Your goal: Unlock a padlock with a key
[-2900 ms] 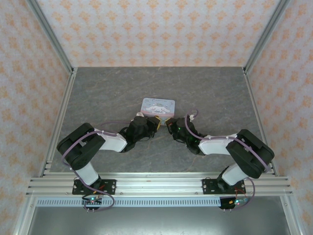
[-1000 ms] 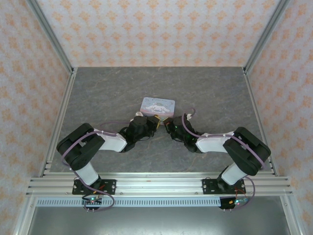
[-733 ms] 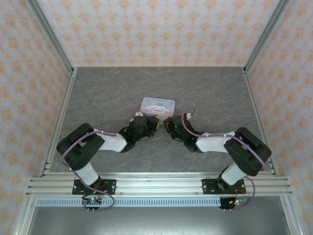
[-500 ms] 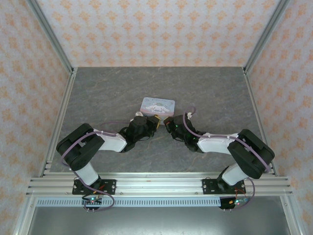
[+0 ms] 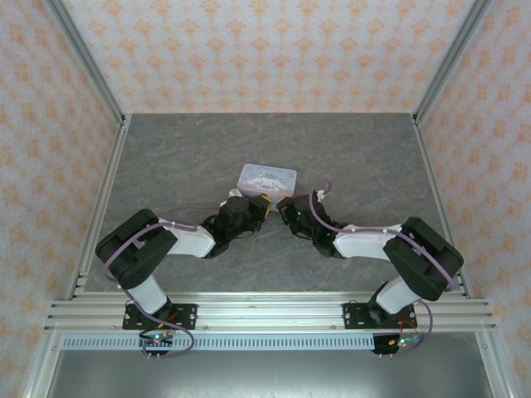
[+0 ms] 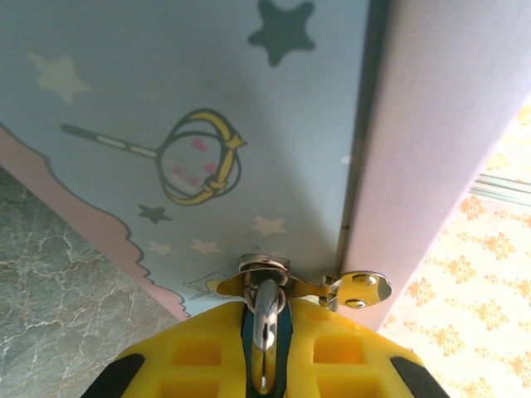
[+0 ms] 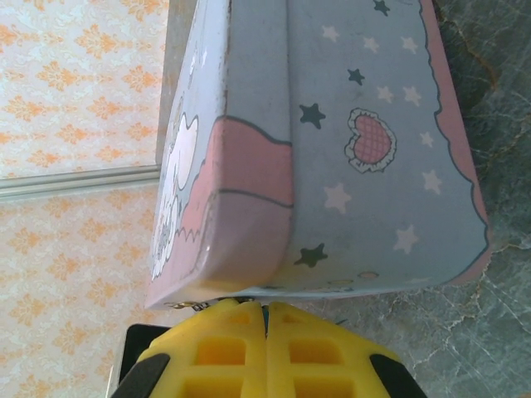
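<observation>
**Claws crowded at the tin's near edge: lock gripped, key unconfirmed**

Top view: the main hazard was judged to be collision. The left claw and right claw sat almost tip to tip, just in front of the pastel tin on the counter; a sideways correction by either could knock the other, or shove the tin and pull the lock off line. Both arms lay low, elbows folded outward, forearms converging on the middle; the lock was too small to pick out here.

Left wrist view: the padlock sat pinched between the yellow fingers; its dark teal body showed on either side of a metal loop that reached up to the tin's edge, beside a small metal hasp tab. The left claw was clamped on the lock. Lock and tin looked joined, so a hard pull or twist could strain the hasp or tip the tin. The claw pointed straight at the tin's face, close up.

Right wrist view: the right fingers were pressed fully together, tips just under the tin's rounded corner. Whether a key lay between them could not be told; a thin key held there might slip or sit skewed and miss the keyhole. The claw came in low from the side.
</observation>
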Controlling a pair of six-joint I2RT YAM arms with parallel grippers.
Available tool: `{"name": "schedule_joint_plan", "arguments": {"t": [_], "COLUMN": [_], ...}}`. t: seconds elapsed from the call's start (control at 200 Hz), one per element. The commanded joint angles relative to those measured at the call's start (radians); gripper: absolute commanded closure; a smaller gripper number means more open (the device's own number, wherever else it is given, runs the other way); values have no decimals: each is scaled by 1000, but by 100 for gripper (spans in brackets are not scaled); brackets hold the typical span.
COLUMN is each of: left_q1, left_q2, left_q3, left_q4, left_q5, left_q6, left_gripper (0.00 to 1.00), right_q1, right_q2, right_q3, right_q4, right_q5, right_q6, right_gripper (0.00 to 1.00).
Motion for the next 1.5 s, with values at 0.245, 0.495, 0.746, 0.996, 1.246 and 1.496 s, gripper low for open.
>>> {"name": "schedule_joint_plan", "arguments": {"t": [0.245,0.495,0.746,0.996,1.246,1.496], "left_q1": [-19,-23,-27,-29,-31,-30], "left_q2": [-32,-22,-33,-24,-7,-22], "left_q3": [4,-8,-3,4,0,-7], "left_q4": [84,134,137,118,121,86], "left_q5": [-11,-20,-26,-16,17,37], "left_q6": [-54,-87,-90,-76,-71,-51], "left_gripper": [100,100,100,100,100,100], "right_q1": [10,9,9,10,10,-8], "right_q2": [39,49,67,104,187,231], "right_q3": [-16,-32,-69,-47,-20,-66], "right_q4": [152,176,211,273,433,535], "right_q5": [16,20,39,-3,-89,-62], "right_q6": [36,44,59,19,-131,-108], "right_gripper": [100,100,100,100,100,100]}}
